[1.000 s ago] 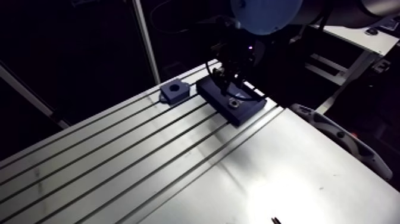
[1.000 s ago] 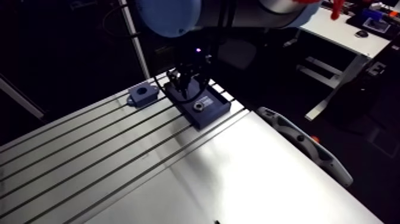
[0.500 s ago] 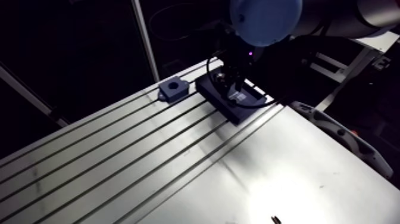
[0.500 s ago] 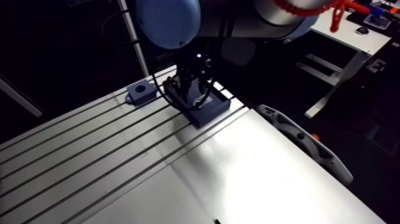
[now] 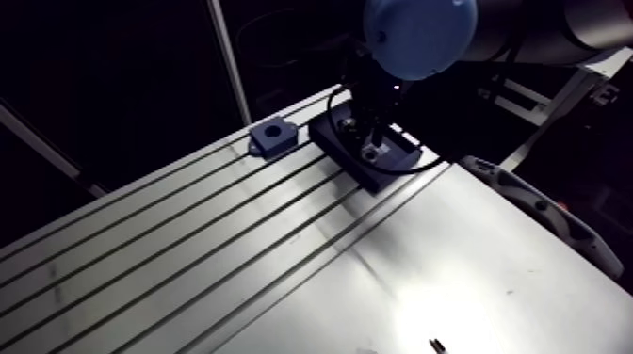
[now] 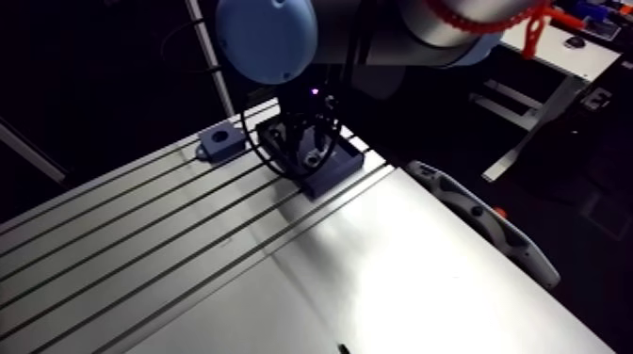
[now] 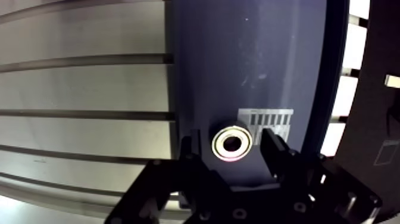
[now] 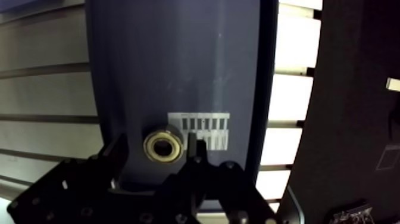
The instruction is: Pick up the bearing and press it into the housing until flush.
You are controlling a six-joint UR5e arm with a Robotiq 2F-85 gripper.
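tool (image 7: 231, 142) is down over the blue tray (image 7: 250, 65) at the far end of the slotted tabletop (image 5: 188, 254); wrist view: its fingers (image 7: 193, 149) are apart, one on each side of the bearing (image 7: 233, 143), with a sliver of tray showing between each finger and the ring, so not clamped on it; bearing lies flat on the tray floor, bore up, metal ring with a dark centre, near one end of the tray; white barred label (image 7: 275, 121) just beside it, on the tray floor too; housing (image 5: 273, 137) is a small blue block with a round hole facing up; it sits on the tabletop beside the tray, apart from it and apart from the tool; arm view: wrist hangs roughly straight down over the tray
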